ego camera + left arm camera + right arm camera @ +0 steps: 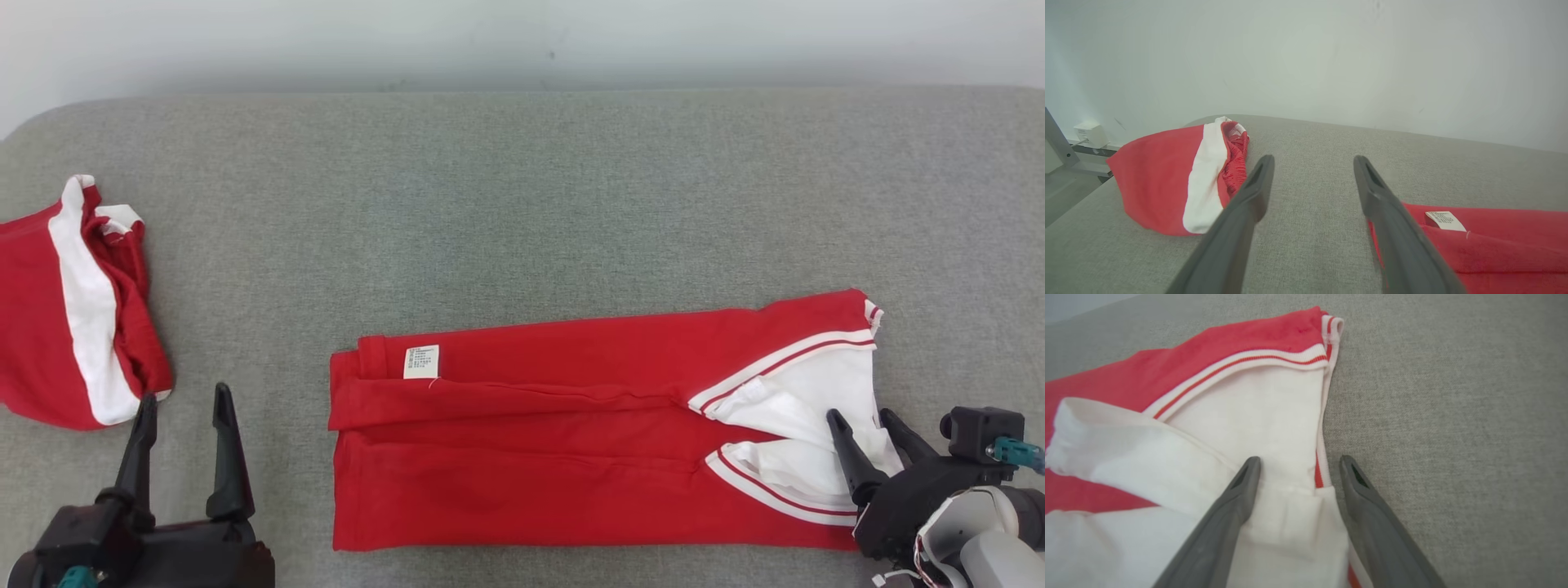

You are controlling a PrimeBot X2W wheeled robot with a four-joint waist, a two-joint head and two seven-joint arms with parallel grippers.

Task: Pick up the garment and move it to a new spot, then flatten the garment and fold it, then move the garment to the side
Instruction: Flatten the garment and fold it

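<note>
Red, white-trimmed garment (pixel 522 457) lies folded oblong on coarse grey woven surface (pixel 522 204).

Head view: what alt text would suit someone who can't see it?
A red garment with white trim lies folded in a long band on a grey padded surface. Another red-and-white garment sits bunched at the left edge. Open jaws show at both lower corners.

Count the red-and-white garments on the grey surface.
2. The folded garment lies centre to right in the head view; the bunched garment sits at the left edge, partly cut off.
</note>
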